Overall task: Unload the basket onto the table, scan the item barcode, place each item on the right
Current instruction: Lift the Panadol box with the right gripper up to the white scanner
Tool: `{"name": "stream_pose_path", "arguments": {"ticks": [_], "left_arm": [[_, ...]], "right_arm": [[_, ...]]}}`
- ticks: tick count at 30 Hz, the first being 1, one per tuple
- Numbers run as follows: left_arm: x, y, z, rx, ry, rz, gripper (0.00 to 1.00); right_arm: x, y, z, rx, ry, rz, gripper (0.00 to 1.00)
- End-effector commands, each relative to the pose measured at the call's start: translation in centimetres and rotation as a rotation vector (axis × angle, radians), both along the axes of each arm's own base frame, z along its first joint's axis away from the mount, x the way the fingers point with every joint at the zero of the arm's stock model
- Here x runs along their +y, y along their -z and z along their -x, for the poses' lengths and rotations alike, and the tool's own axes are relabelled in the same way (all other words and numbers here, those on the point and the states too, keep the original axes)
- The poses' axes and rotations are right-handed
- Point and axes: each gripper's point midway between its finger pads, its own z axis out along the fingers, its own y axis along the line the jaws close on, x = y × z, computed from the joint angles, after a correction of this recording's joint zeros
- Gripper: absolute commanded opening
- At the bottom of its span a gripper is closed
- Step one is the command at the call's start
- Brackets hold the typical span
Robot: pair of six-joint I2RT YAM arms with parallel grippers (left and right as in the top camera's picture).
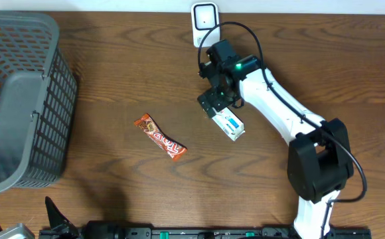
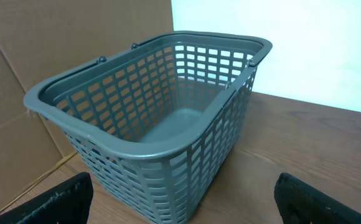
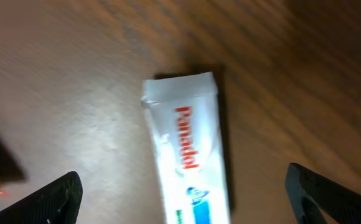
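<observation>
The table is brown wood-grain with a smooth, faintly shiny finish. The basket, at the left of the overhead frame, is grey moulded plastic, matt and pierced in a lattice. The box looks like smooth white card with a slight gloss. The snack wrapper is glossy orange-red film. The arm has smooth white plastic shells and matt black joints. The scanner is white plastic.
</observation>
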Motion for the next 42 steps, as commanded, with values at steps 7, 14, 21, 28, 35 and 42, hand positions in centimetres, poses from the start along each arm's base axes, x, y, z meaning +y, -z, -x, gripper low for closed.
{"name": "stream_pose_path", "arguments": {"ticks": [7,14,21,28,35,42], "left_arm": [[0.1,0.0,0.2,-0.002,-0.004,-0.016,0.93],[0.1,0.0,0.2,-0.002,-0.004,-0.015,0.93],[0.1,0.0,0.2,-0.002,-0.004,-0.015,0.93],[0.1,0.0,0.2,-0.002,-0.004,-0.015,0.93],[0.1,0.0,0.2,-0.002,-0.004,-0.015,0.93],[0.1,0.0,0.2,-0.002,-0.004,-0.015,0.93]], "right_arm": [[0.2,6.0,1.4,0.172,-0.076,-0.035,0.98],[0.2,7.5,2.5,0.222,-0.086,-0.006,0.73],[0.1,7.6,2.3,0.215,-0.082,-0.002,0.42],[0.1,7.6,2.2,0.212,-0.082,-0.004,0.18],[0.2,7.5,2.1,0.210,-0.082,-0.004,0.06],[0.6,6.2,1.9,0.220,-0.070,-0.020,0.01]]}}
